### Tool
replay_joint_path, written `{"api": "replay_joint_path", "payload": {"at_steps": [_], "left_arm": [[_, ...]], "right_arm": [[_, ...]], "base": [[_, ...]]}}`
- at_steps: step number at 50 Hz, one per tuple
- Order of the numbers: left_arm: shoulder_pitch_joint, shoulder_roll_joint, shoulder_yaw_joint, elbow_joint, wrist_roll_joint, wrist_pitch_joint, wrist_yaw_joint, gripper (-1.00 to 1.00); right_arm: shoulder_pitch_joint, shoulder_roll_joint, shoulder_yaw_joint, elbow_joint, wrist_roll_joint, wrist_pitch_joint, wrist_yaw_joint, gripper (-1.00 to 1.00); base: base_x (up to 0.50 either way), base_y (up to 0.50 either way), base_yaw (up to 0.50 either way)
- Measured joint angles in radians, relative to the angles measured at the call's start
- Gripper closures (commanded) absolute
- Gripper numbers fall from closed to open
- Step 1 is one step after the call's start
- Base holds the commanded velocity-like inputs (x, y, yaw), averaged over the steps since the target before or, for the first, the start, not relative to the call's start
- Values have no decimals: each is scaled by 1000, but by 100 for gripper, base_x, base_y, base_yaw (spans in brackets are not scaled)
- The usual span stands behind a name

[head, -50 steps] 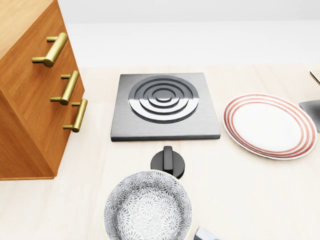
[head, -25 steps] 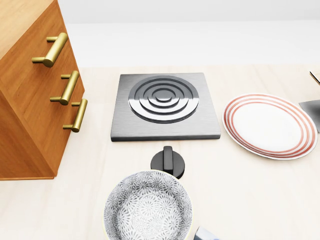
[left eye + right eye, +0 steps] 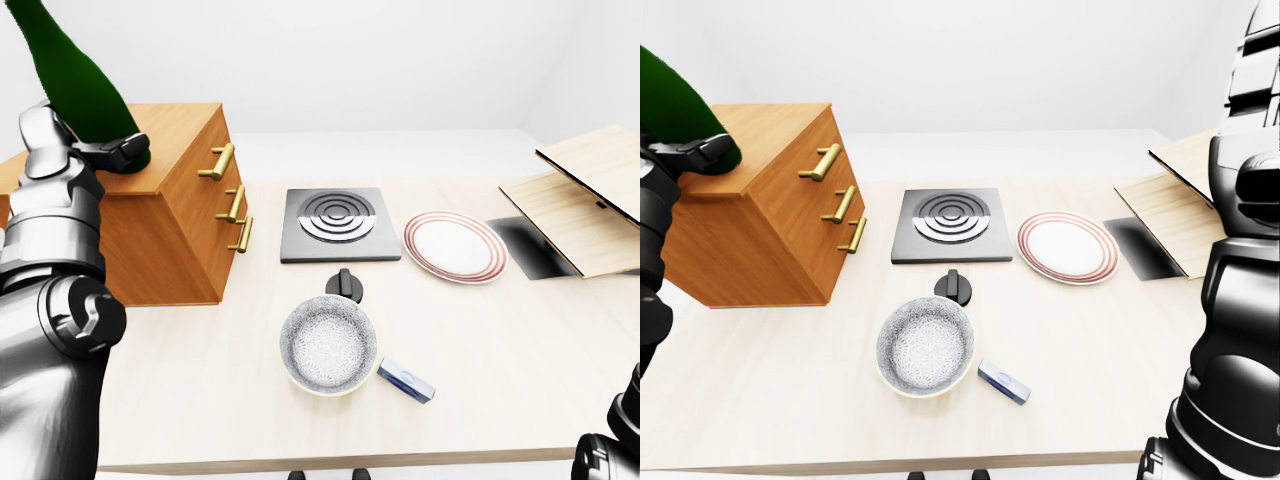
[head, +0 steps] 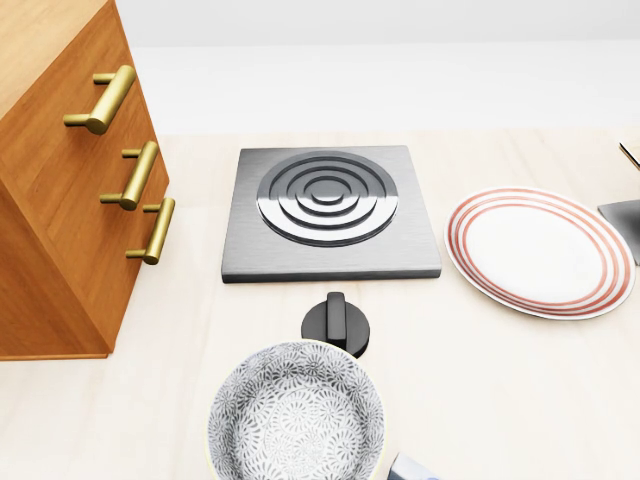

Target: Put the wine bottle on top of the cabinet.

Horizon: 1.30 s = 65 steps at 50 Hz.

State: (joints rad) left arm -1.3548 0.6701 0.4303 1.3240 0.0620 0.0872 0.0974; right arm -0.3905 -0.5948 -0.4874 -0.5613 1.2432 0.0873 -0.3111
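Wine bottle: the green wine bottle (image 3: 75,80) is tilting, its neck leaning toward the upper left of the left-eye view and running out of the picture; its base is sitting at or just over the top of the cabinet, and I cannot tell whether it is touching the wood.
Left hand: the left hand (image 3: 95,152) is reaching up at the left edge of the tabletop, its dark fingers (image 3: 122,150) clenching round the lower body of the wine bottle.
Right hand: the right arm is rising along the right border of the right-eye view; the hand itself is showing at the upper right, raised before the wooden boards, but its fingers' state cannot be told.
Cabinet: the wooden cabinet (image 3: 175,215) is standing at the tabletop's far left corner, its three brass handles (image 4: 102,98) facing the middle of the tabletop.
Tabletop: the pale tabletop (image 3: 500,340) is carrying everything else.
Burner plate: a square grey burner plate (image 4: 330,212) with raised rings is lying near the middle of the far edge, just beside the cabinet.
Knob: a black knob (image 4: 336,323) is sitting between the burner plate and the bowl.
Bowl: a patterned grey bowl (image 3: 328,344) is resting toward the near edge, at the middle.
Plate: a white plate (image 4: 538,250) with red rings is lying to the right of the burner plate, apart from it.
Small box: a small blue and white box (image 3: 406,381) is lying just right of the bowl, near the near edge.
Wooden boards: light wooden boards (image 3: 585,195) are slanting over the far right corner.
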Motion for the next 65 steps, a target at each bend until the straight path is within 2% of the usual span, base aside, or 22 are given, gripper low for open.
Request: {"api": "replay_joint_path", "payload": {"at_steps": [9, 16, 17, 18, 21, 22, 24, 26, 34, 52, 54, 55, 65], "left_arm": [[14, -2, 25, -14, -26, 0, 3, 100], [21, -3, 36, -23, -32, 0, 9, 88], [22, -3, 37, -24, -31, 0, 9, 83], [22, -3, 36, -24, -29, 0, 10, 41], [27, 0, 31, -23, -22, 0, 11, 42], [28, 0, 29, -22, -20, 0, 11, 29], [30, 0, 25, -22, -22, 0, 9, 25], [31, 0, 21, -23, -24, 0, 8, -2], [31, -1, 19, -23, -35, 0, -2, 2], [31, 2, 11, -23, -24, 0, -14, -4], [31, 3, 10, -23, -24, 0, -16, -12], [32, 3, 10, -23, -24, 0, -18, -100], [33, 10, -1, -18, -14, 0, -29, -100]], "right_arm": [[5, 4, 1, -2, -9, 0, 7, -100], [14, 6, -7, -9, -11, 0, 11, -100], [15, 6, -8, -9, -10, 0, 11, -100], [16, 6, -9, -10, -10, 0, 11, -100], [18, 6, -11, -13, -9, 0, 11, -100], [18, 6, -11, -14, -8, 0, 10, -100], [19, 6, -11, -14, -9, 0, 11, -100], [20, 6, -11, -15, -10, 0, 13, -100], [21, 6, -12, -15, -14, 0, 16, -100], [22, 5, -14, -17, -17, 0, 19, -100], [21, 4, -15, -17, -16, 0, 18, -100], [21, 4, -15, -18, -16, 0, 18, -100], [15, -1, -16, -18, -6, 0, 10, -100]], "base": [[0, 0, 0], [0, 0, 0], [0, 0, 0], [0, 0, 0], [0, 0, 0], [0, 0, 0], [0, 0, 0], [0, 0, 0], [0, 0, 0], [0, 0, 0], [0, 0, 0], [0, 0, 0], [0, 0, 0]]}}
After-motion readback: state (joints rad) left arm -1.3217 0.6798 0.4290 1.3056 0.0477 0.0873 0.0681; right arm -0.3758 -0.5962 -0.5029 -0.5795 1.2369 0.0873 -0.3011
